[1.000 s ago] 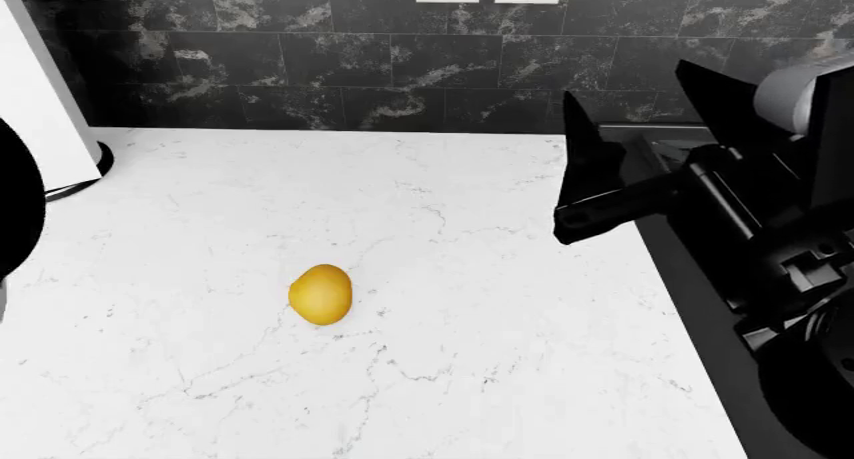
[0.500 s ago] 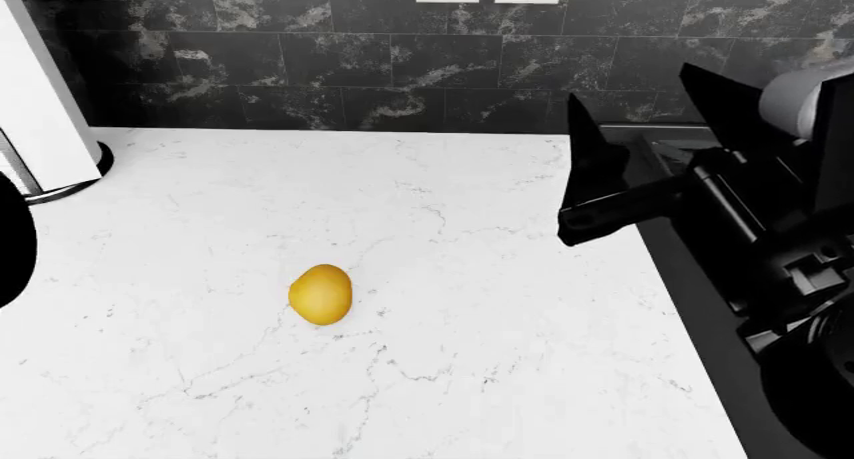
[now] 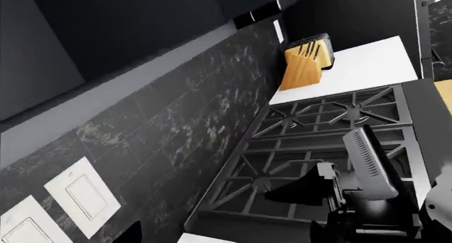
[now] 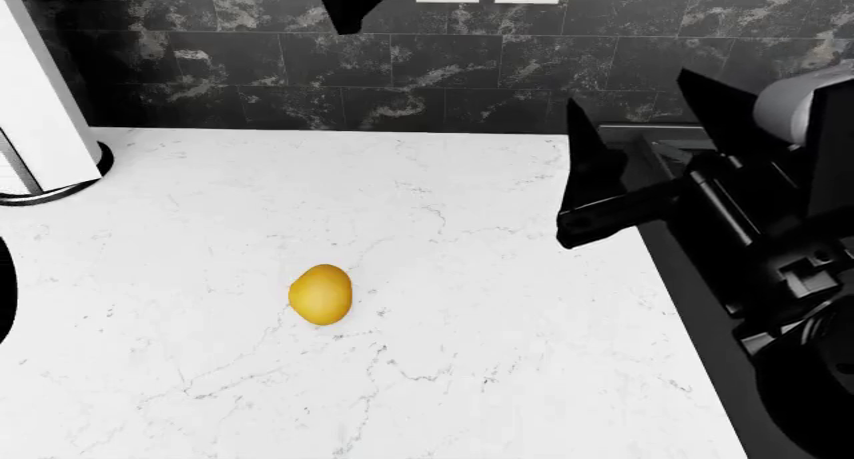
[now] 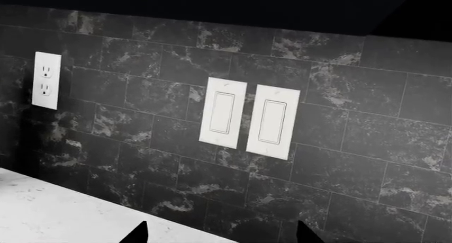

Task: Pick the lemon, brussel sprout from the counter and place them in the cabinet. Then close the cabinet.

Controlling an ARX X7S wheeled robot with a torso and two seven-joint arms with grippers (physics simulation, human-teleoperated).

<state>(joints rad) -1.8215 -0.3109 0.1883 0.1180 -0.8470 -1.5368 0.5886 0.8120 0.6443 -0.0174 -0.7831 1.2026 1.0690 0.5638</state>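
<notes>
The lemon (image 4: 320, 294) lies alone on the white marble counter (image 4: 481, 229), a little toward seven o'clock from the middle of the head view. It rests on its side, its long axis running roughly from one o'clock to seven o'clock, the narrower end toward one o'clock. Nothing touches it. The right gripper (image 4: 641, 174) hangs well apart from it at about three o'clock, over the counter's edge beside the stove (image 3: 325, 142); its two dark fingers stand spread with open space between them, holding nothing. Of the left gripper (image 4: 354, 1) only one dark finger tip shows at twelve o'clock against the black tiled backsplash (image 4: 267, 59), so I cannot tell how its jaws stand. Two white light switches (image 5: 245, 118) sit on that wall.
</notes>
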